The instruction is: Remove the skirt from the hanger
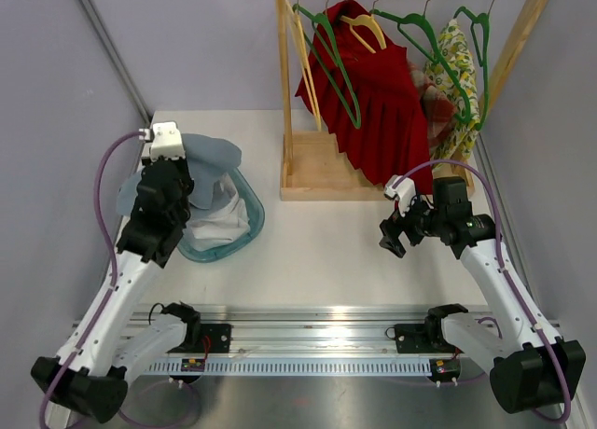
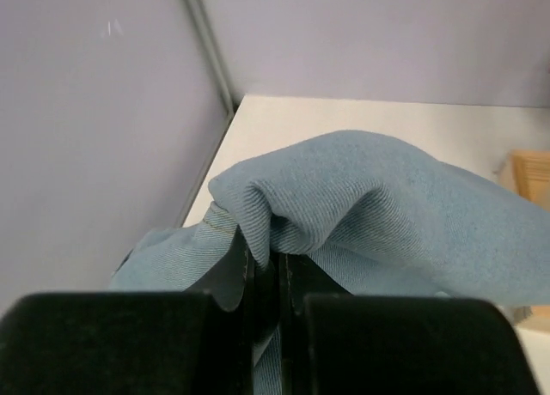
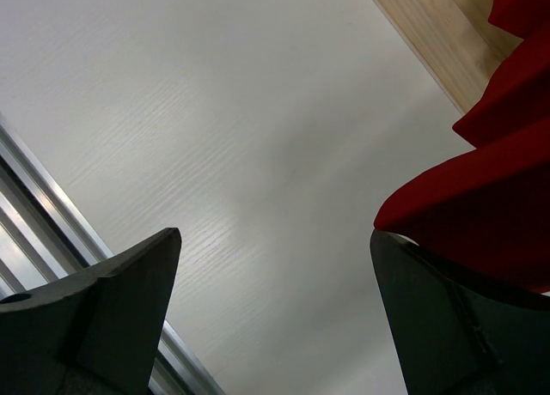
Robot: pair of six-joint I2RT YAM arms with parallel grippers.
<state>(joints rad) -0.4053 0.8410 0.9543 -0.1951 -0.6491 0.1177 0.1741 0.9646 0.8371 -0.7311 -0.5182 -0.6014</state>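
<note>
Red and full of folds, the skirt point(image 1: 382, 103) hangs on a yellow hanger point(image 1: 366, 28) on the wooden rack point(image 1: 317, 168) at the back of the table point(image 1: 326, 242). Green hangers point(image 1: 326, 47) hang beside it, and a flowery cloth point(image 1: 457, 65) hangs on the right. The right fingers point(image 3: 112, 318) are spread wide with nothing in them, low over the table, just beside the bottom edge of the skirt. The left fingers point(image 2: 228, 283) are pinched tight on a fold of blue cloth point(image 2: 387, 206). That cloth droops over a blue basket point(image 1: 244, 228) on the left side of the table.
</note>
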